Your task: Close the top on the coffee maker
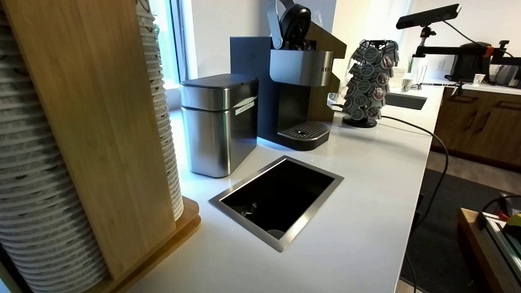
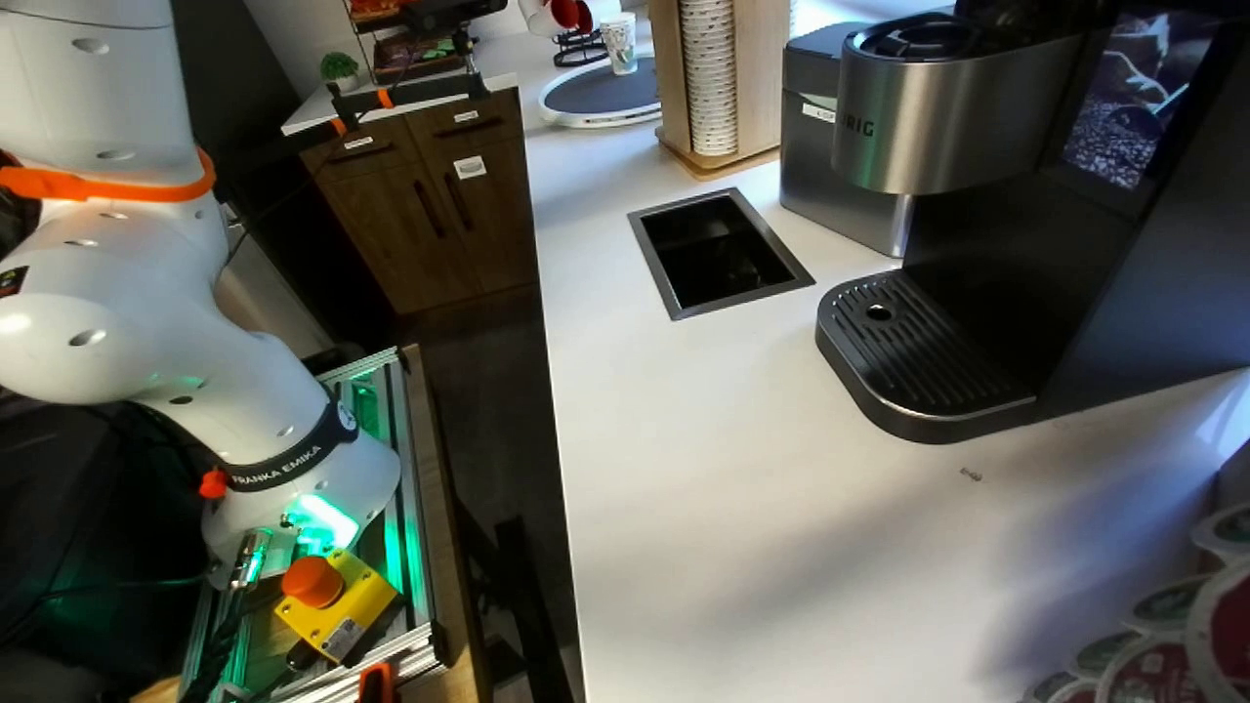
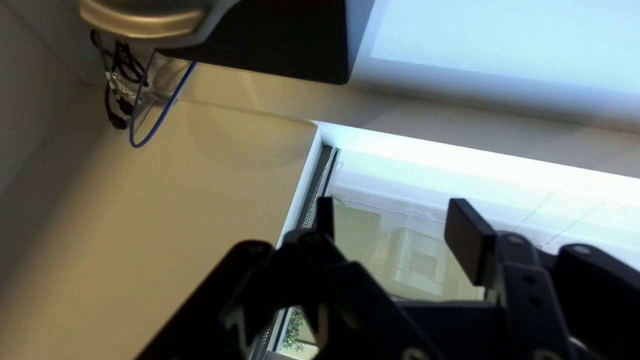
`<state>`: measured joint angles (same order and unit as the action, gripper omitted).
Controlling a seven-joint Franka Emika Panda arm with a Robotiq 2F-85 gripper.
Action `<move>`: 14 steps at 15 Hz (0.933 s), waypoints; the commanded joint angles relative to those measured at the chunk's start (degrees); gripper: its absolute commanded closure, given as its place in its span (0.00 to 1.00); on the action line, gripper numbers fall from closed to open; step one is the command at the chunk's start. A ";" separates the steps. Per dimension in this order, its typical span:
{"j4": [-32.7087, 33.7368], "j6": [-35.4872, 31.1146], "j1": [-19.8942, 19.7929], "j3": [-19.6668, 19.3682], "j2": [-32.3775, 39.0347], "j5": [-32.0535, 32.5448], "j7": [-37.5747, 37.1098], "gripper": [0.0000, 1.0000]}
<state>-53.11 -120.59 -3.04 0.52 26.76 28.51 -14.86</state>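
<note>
The coffee maker (image 1: 299,69) stands on the counter, black with a grey brew head; it also shows in an exterior view (image 2: 937,127). Its top (image 1: 296,26) is raised, with the rounded black underside tilted up and a grey handle arm beside it. In that other picture the brew head's open upper side shows, and the raised flap is mostly cut off. My gripper (image 3: 392,230) is open with nothing between the fingers, facing a window. It shows in neither exterior view. A rounded metallic edge and black body are cut off at the wrist view's top left; I cannot tell which part.
A grey metal box (image 1: 220,126) stands beside the coffee maker. A recessed bin's rim (image 1: 309,212) lies in the counter before them. A pod rack (image 1: 368,81) and a wooden cup holder (image 1: 106,122) flank them. Cables (image 3: 122,80) hang near the wall.
</note>
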 commanded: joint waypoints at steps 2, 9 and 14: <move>8.02 3.28 -0.68 -2.13 5.31 1.44 4.28 0.77; 12.67 15.46 -0.29 -6.63 7.84 3.14 5.05 1.00; 15.43 25.06 -0.01 -8.02 8.99 2.98 4.89 1.00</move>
<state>-41.87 -101.06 -3.69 -6.54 33.40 30.76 -10.31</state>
